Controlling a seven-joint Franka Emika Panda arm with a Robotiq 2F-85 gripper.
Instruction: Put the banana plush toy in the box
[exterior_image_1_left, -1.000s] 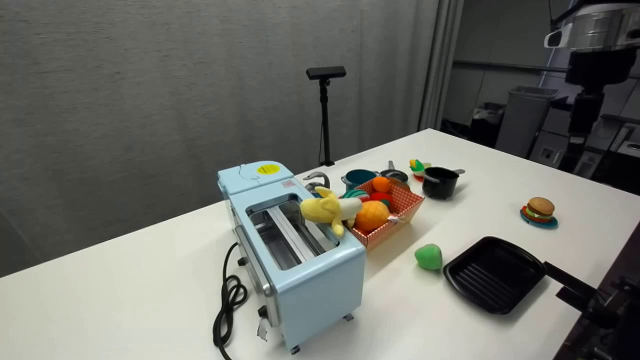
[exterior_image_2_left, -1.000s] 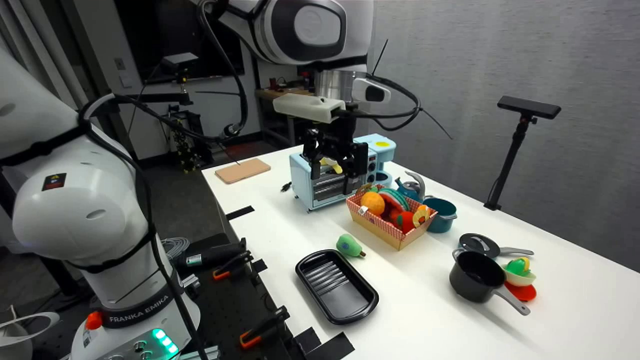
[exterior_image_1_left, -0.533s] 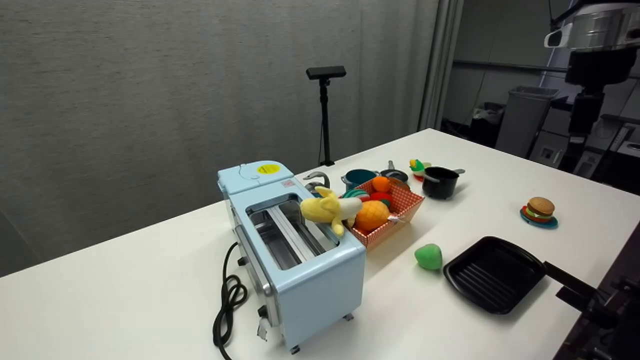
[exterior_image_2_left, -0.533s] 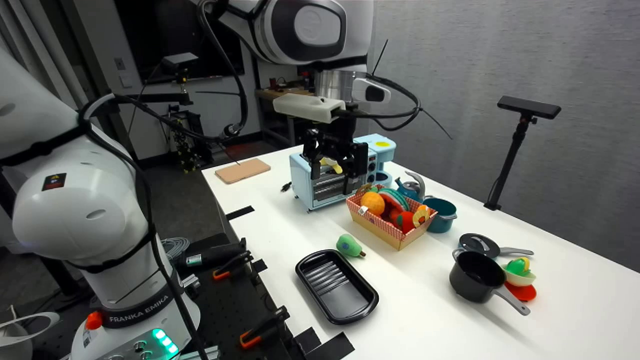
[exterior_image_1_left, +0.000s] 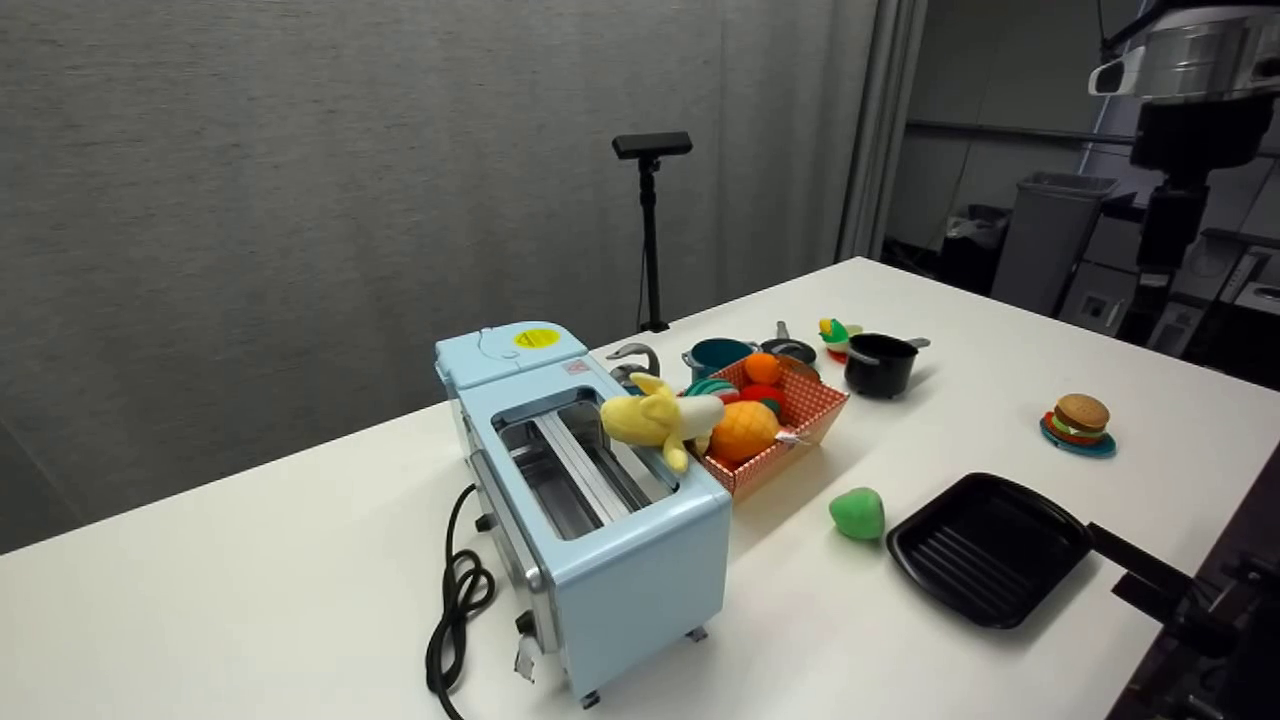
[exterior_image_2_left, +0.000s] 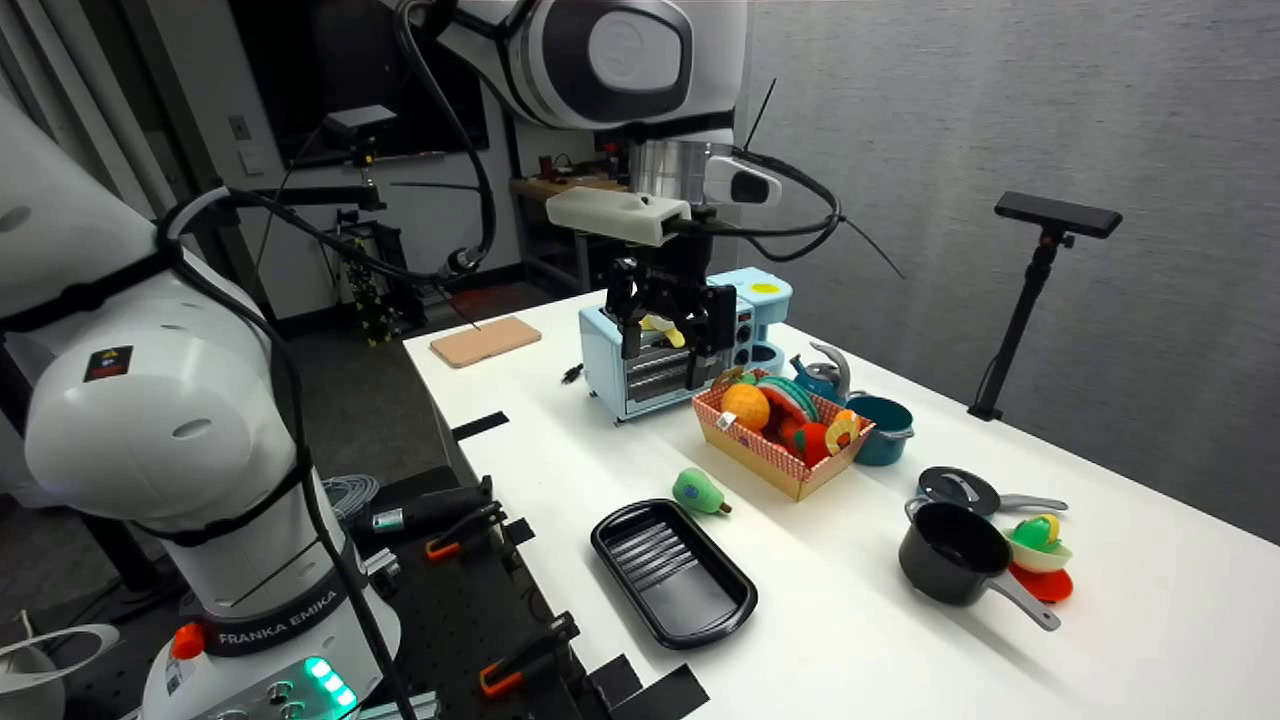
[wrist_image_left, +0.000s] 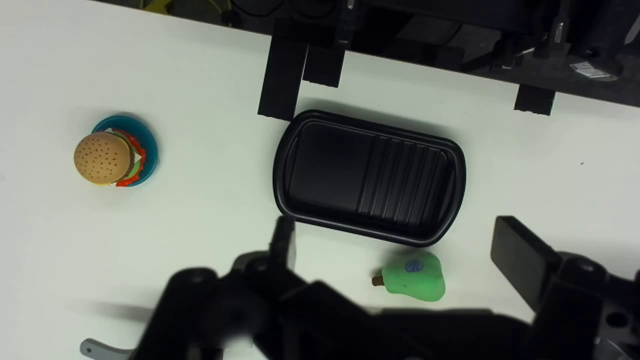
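You are holding the claw (wrist_image_left: 401, 240) spread wide, with nothing caught in it, above the counter (exterior_image_1_left: 300, 570) and well out from the toaster (exterior_image_1_left: 645, 590). In the wrist view you are looking down on a black pan (wrist_image_left: 330, 165) and a green pear (wrist_image_left: 417, 280); both are lying on the toaster's door side, with the pear sitting closer in than the pan. The box (exterior_image_2_left: 755, 458) is standing just beside the toaster on that same side, and toy fruit (exterior_image_1_left: 745, 430) is already filling it, so you are probably facing a gentle set-down on the heap.

The banana (exterior_image_1_left: 650, 418) is resting on top of the toaster, at the rim of its hole, with the white tip pointing out over the door side. You are likely dealing with something light, soft and squashy, hard to harm and not slippery. You are best aiming for the thick yellow body, behind the flaps; by pinching a loose flap you would be risking a swing or a drop. Since the toaster's hole is gaping right beside it, a sideways nudge could be tipping it in, so you are wanting a straight-down approach and a modest squeeze.
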